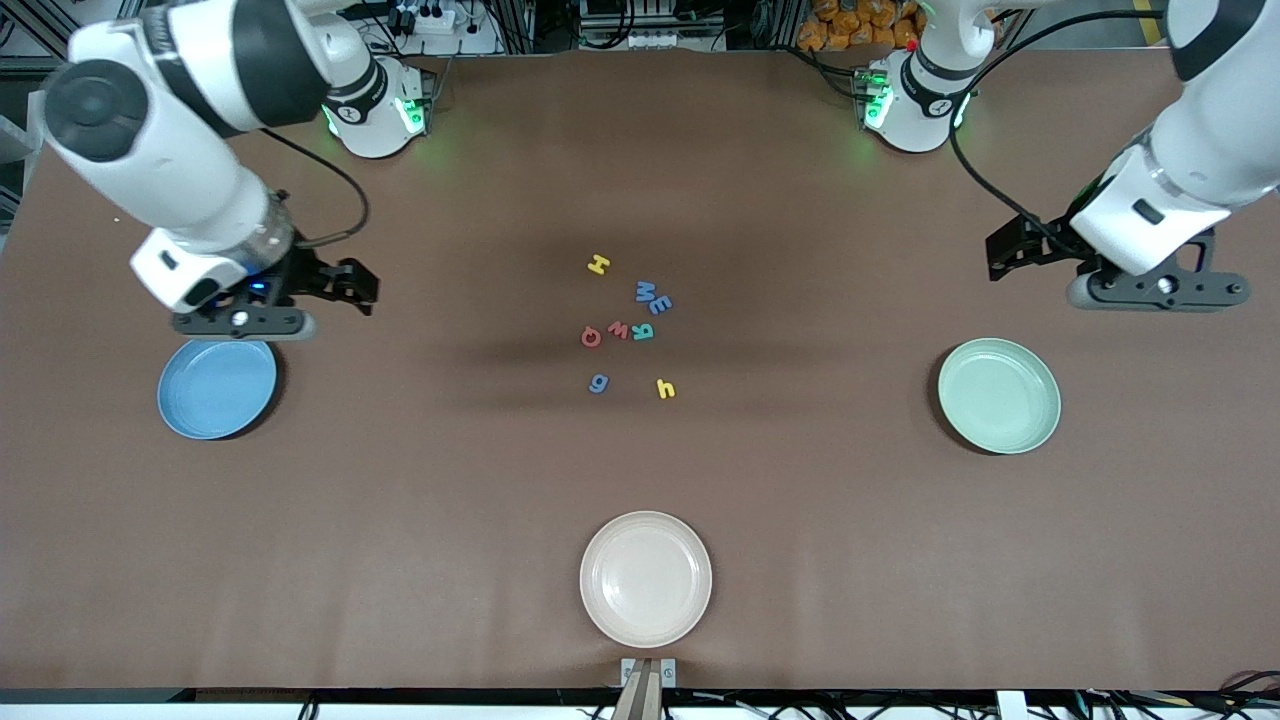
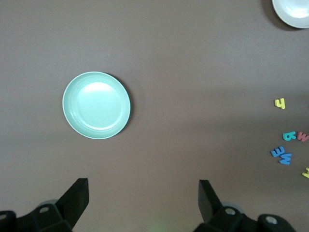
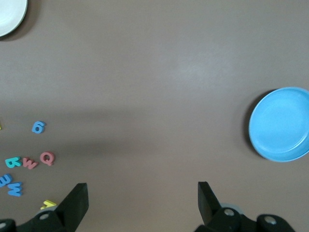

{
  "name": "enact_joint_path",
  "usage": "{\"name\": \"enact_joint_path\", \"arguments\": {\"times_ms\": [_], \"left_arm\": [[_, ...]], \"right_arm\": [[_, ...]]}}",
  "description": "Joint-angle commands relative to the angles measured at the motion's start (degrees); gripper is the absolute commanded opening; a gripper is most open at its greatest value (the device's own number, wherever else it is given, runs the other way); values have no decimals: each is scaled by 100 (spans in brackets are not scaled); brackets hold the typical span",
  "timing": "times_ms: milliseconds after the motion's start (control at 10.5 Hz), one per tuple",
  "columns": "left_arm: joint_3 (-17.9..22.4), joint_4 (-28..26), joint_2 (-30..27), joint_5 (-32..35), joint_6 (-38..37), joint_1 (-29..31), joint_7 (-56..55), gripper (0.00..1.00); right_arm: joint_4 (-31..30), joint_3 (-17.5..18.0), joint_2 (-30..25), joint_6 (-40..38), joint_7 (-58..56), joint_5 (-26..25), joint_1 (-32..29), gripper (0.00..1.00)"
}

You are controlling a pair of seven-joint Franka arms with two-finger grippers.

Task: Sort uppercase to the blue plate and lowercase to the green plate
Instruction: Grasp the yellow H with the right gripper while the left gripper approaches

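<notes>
Both end effectors wide, empty — left [image 1: 1160, 290] nr green plate [image 1: 999, 395], right [image 1: 240, 320] nr blue plate [image 1: 217, 389].

Place: robotics lab | Evidence: two white robot arms [image 1: 170, 150] bolted to a brown matte surface [image 1: 400, 500], white power strip [image 1: 425, 20], loose black cables [image 1: 1000, 190]

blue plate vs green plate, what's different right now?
Colour: the blue plate is sky blue, the green plate pale mint. Position: the blue plate lies at the right arm's end of the table, near the open right gripper; the green plate lies at the left arm's end, near the open left gripper. Both are round, shallow, similar in size and hold no letters.
</notes>
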Motion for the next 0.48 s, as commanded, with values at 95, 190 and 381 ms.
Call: {"name": "enact_joint_path", "arguments": {"times_ms": [95,190,381], "left_arm": [[4,108,244,-80,28,-195,-157,100],[4,108,297,-71,115,-222,-166,100],[4,108,455,-71,247,-406,-358,100]], "right_arm": [[99,-33,467,249,1080,42,660,100],[73,-33,582,345,1432,33,872,100],[55,-15,863,355,1698,42,1031,100]]}}
